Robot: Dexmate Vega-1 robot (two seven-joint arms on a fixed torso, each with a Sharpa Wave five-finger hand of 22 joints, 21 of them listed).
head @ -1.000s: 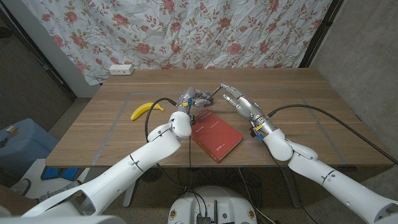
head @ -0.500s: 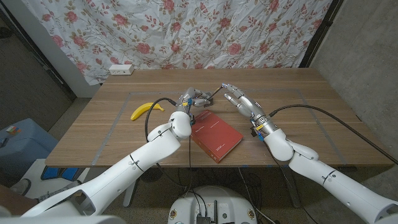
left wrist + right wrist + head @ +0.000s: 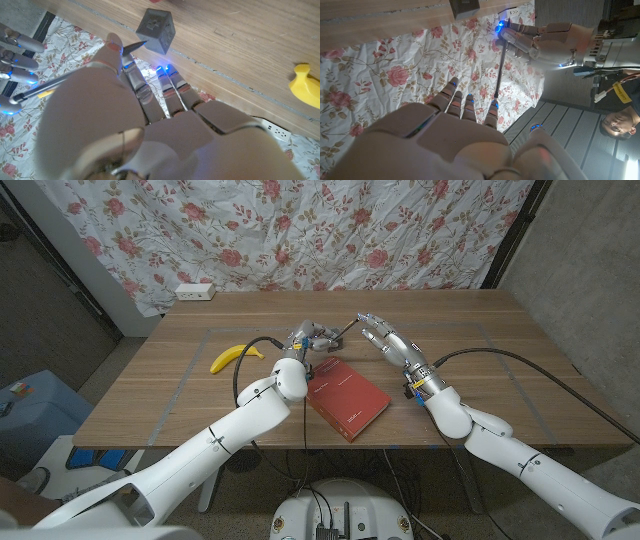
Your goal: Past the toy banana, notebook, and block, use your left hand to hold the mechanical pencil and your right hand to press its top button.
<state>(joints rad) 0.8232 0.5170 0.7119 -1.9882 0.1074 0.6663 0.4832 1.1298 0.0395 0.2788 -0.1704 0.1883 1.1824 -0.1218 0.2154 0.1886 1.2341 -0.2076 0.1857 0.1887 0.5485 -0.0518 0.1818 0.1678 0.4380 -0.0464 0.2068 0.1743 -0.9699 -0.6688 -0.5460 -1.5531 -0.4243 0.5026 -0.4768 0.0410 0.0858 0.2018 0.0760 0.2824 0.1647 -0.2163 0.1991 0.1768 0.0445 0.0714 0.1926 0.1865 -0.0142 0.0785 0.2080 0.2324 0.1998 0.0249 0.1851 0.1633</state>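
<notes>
My left hand (image 3: 308, 340) grips the mechanical pencil (image 3: 345, 330) above the table's middle. The thin dark pencil slants up and right toward my right hand (image 3: 388, 345). In the left wrist view the pencil (image 3: 75, 75) crosses my left hand (image 3: 125, 125), its tip near the grey block (image 3: 156, 31). My right hand (image 3: 455, 140) holds nothing, fingers apart. One of its fingertips (image 3: 494, 106) is at the top end of the pencil (image 3: 501, 65); I cannot tell whether it touches. The yellow toy banana (image 3: 235, 356) lies to the left. The red notebook (image 3: 347, 396) lies in front.
A white power strip (image 3: 194, 292) sits at the table's back left. A floral curtain (image 3: 300, 230) hangs behind the table. Tape lines mark a rectangle on the wood. A person (image 3: 620, 122) shows at the edge of the right wrist view.
My right hand has edged slightly up and to the right. My left hand keeps the pencil in the same place.
</notes>
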